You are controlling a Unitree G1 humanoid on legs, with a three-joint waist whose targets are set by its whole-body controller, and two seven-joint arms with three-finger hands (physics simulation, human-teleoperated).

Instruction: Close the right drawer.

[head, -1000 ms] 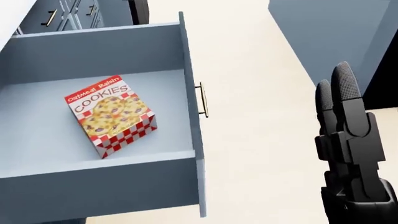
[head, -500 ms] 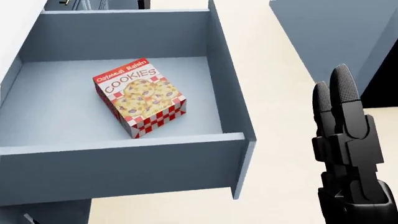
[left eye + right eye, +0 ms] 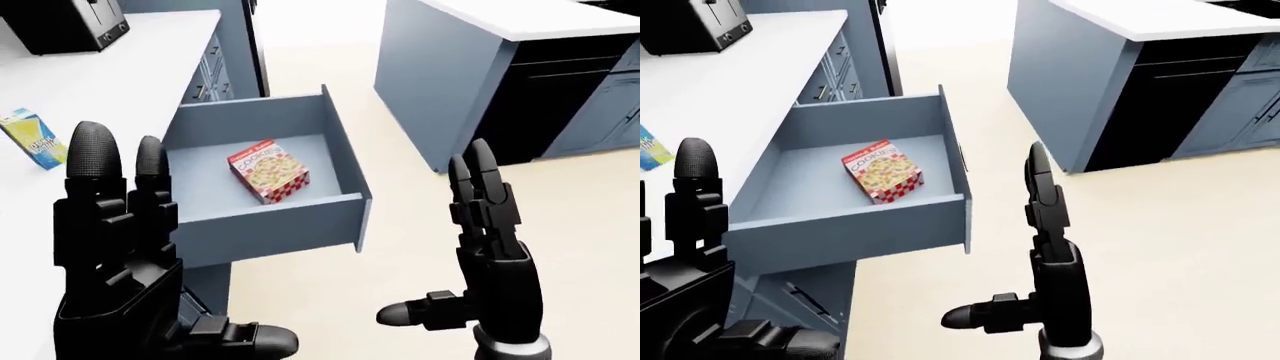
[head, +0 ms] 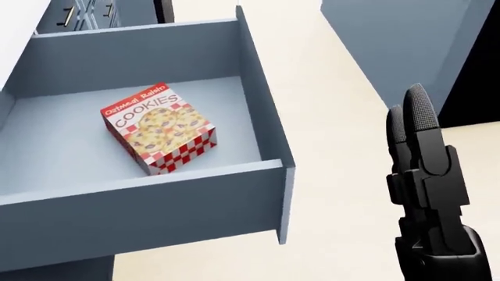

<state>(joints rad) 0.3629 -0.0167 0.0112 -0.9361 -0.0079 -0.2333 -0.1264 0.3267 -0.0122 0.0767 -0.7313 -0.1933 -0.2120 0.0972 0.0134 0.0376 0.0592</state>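
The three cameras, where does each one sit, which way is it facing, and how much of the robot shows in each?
Head view: on the head, looking steeply down into the open drawer at the cookie box; only the right hand shows.
Left-eye view: on the head, looking out over drawer, counter and island; both the left hand and the right hand show, fingers open.
Right-eye view: almost the same picture, taken slightly further right.
All three share the drawer, the box and the right hand.
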